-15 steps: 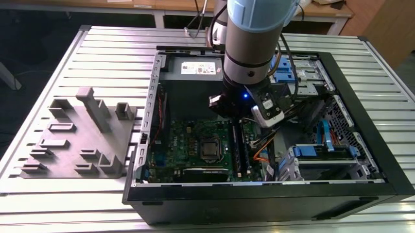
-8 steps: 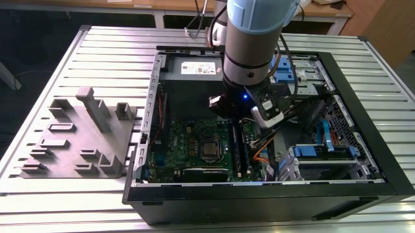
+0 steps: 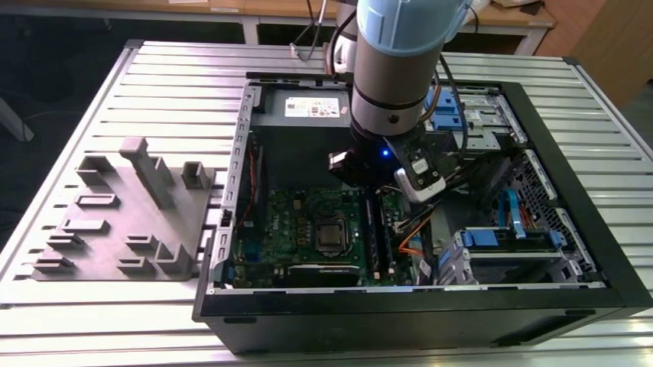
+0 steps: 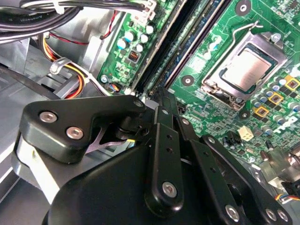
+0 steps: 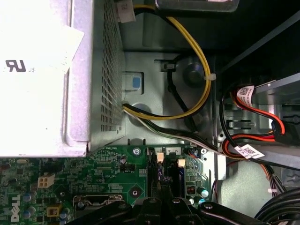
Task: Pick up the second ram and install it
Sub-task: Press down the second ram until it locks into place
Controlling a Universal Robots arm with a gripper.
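My gripper [image 3: 371,191] hangs inside the open computer case, over the end of the black memory sockets [image 4: 154,70] nearest the grey power supply [image 5: 47,93]. In both wrist views its black fingers are drawn together, so the gripper [image 4: 161,96] looks shut. A thin dark stick, the second ram [image 5: 161,177], stands edge-up in a socket. It runs straight under the gripper [image 5: 161,193]. Whether the tips press on it or pinch it I cannot tell. The green motherboard [image 3: 296,229] lies around the sockets.
The processor socket [image 4: 248,70] sits beside the memory sockets. Yellow and black cables [image 5: 202,70] loop past the power supply, and red cables run along the case wall. Drive bays with blue tabs [image 3: 510,237] fill the exterior view's right. A grey holder block [image 3: 122,214] stands outside the case.
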